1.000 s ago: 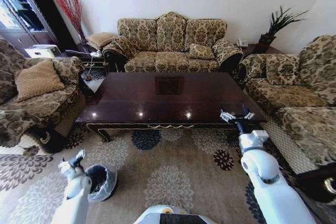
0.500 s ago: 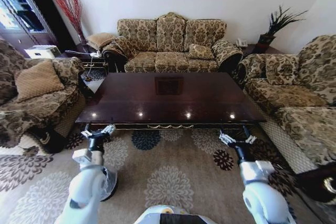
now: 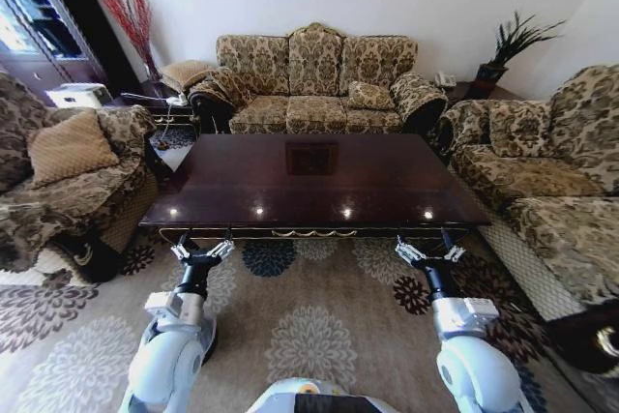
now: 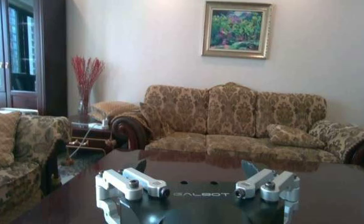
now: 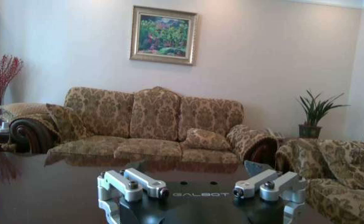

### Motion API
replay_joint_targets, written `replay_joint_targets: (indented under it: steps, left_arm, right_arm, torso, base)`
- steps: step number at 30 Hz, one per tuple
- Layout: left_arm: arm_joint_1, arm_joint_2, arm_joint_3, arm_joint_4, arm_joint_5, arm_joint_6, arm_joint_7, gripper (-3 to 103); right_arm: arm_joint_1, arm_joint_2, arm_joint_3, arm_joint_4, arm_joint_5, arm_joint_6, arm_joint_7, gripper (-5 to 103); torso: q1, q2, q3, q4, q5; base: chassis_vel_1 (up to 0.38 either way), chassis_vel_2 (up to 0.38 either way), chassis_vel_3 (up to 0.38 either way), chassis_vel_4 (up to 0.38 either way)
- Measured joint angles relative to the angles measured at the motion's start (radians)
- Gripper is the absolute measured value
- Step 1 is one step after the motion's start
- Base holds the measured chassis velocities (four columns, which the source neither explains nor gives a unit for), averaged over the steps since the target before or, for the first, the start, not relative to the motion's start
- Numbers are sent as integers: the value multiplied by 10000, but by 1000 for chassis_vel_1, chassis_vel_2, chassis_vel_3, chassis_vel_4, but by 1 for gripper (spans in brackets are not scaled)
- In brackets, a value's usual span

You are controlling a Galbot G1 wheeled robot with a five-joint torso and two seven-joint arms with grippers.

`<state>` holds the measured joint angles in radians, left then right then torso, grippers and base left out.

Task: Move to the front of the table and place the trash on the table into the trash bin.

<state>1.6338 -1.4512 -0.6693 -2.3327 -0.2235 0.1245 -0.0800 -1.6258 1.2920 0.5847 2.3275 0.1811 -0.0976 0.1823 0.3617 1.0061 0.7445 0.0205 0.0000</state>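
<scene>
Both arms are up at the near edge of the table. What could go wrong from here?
1. The left gripper and right gripper hang open close to the near edge of the table. Driving forward or reaching low could knock the fingers against that edge.
2. I see no trash on the glossy top, just bright glints. A grasp aimed at one would probably close on nothing and might scrape the finish.

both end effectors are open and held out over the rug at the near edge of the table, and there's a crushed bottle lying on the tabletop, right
Not quite. The head view shows no crushed bottle on the table: its glossy dark top carries only reflections. The rest holds: the left end effector and the right end effector are both open, held out over the rug at the table's near edge.
</scene>
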Motion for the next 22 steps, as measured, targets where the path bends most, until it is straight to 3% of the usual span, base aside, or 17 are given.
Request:
replay_joint_targets:
  steps: [22]
  left_arm:
    - [-32,12,-18,94,-27,-3,-46,100]
  right_arm:
    - [16,-10,3,-21,6,-2,-11,100]
  torso:
    - [0,0,0,0,0]
  base:
    - [0,0,0,0]
